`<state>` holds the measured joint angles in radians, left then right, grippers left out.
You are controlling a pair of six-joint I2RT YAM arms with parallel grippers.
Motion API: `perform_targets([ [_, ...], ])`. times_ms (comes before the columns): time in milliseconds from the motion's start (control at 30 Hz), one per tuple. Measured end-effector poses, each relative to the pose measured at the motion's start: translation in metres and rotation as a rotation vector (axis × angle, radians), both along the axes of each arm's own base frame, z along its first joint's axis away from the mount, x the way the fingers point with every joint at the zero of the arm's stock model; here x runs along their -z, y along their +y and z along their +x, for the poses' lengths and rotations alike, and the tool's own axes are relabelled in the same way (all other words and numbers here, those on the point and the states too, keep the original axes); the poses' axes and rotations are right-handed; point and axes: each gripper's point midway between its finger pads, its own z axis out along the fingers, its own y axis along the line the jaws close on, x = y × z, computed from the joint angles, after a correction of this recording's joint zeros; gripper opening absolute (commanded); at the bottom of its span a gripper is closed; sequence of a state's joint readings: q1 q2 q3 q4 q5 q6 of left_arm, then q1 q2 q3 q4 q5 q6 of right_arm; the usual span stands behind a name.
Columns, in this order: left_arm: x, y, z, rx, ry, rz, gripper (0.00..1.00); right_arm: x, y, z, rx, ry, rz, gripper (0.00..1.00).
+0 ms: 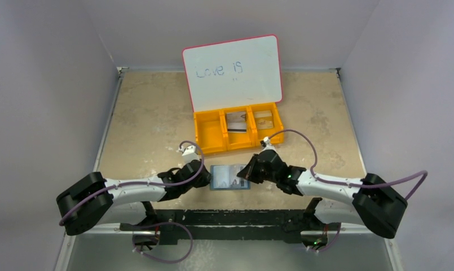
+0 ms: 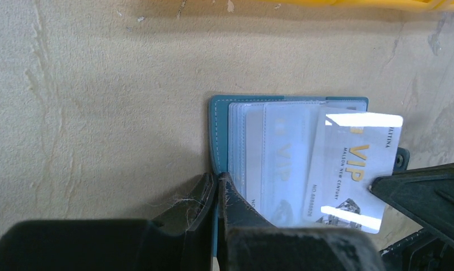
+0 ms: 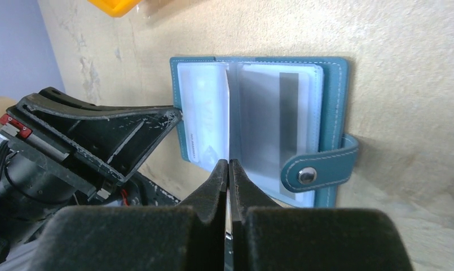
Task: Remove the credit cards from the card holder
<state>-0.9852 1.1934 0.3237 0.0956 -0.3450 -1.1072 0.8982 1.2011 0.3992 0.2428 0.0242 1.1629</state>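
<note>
Left gripper: your left gripper point(image 2: 217, 179) is clenched on the near left edge of the card holder point(image 1: 230, 177), with the teal cover between its fingers.
Right gripper: your right gripper point(image 3: 229, 166) is pinched tight on a thin silver credit card point(image 2: 354, 169) printed with a gold "VIP".
Held card: it sits tilted over the right half of the open holder. From the right wrist you see it only edge-on, and you cannot tell whether its far edge is still in a sleeve.
Card holder: it lies open and flat on the table point(image 1: 151, 113), between the two grippers and just in front of the orange bin point(image 1: 208, 135). Its snap tab point(image 3: 320, 169) sticks out to one side.
Remaining cards point(image 3: 281, 130): more cards show through the clear sleeves, one grey with a dark stripe.
Behind: a pink-rimmed whiteboard point(image 1: 233, 70) reading "Love is" leans up behind the bin.
</note>
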Motion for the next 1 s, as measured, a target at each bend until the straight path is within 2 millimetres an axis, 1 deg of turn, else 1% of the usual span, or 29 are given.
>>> perform_targets([
  [200,0.0,0.0,0.0,-0.001,0.0,0.001,0.0,-0.013,-0.009,0.004,0.012,-0.044,-0.035,0.0],
  [333,0.0,0.001,0.0,-0.002,0.0,0.002,0.0,-0.017,-0.015,0.008,0.02,-0.061,-0.082,0.0],
  [433,0.0,0.002,0.0,-0.005,-0.001,0.007,0.11,-0.025,-0.023,0.014,0.022,-0.103,-0.14,0.0],
  [500,-0.001,0.004,0.0,-0.009,-0.004,0.012,0.19,-0.04,-0.026,0.021,0.027,-0.159,-0.166,0.0],
  [567,-0.003,0.008,0.0,-0.016,-0.009,0.018,0.23,-0.063,-0.031,0.032,0.041,-0.242,-0.184,0.0],
  [633,-0.007,0.01,0.0,-0.02,-0.018,0.016,0.28,-0.092,-0.038,0.048,0.061,-0.358,-0.223,0.0],
  [700,-0.011,0.01,0.001,-0.02,-0.03,0.012,0.32,-0.115,-0.046,0.062,0.084,-0.45,-0.274,0.0],
  [767,-0.013,0.012,0.001,-0.022,-0.036,0.012,0.34,-0.138,-0.055,0.078,0.105,-0.539,-0.338,0.0],
  [833,-0.015,0.014,0.001,-0.025,-0.042,0.018,0.34,-0.155,-0.064,0.093,0.102,-0.612,-0.396,0.0],
  [933,-0.019,0.017,0.002,-0.031,-0.053,0.02,0.35,-0.169,-0.083,0.119,0.112,-0.674,-0.482,0.0],
  [1000,-0.022,0.019,0.002,-0.036,-0.064,0.018,0.35,-0.175,-0.092,0.135,0.092,-0.715,-0.531,0.0],
])
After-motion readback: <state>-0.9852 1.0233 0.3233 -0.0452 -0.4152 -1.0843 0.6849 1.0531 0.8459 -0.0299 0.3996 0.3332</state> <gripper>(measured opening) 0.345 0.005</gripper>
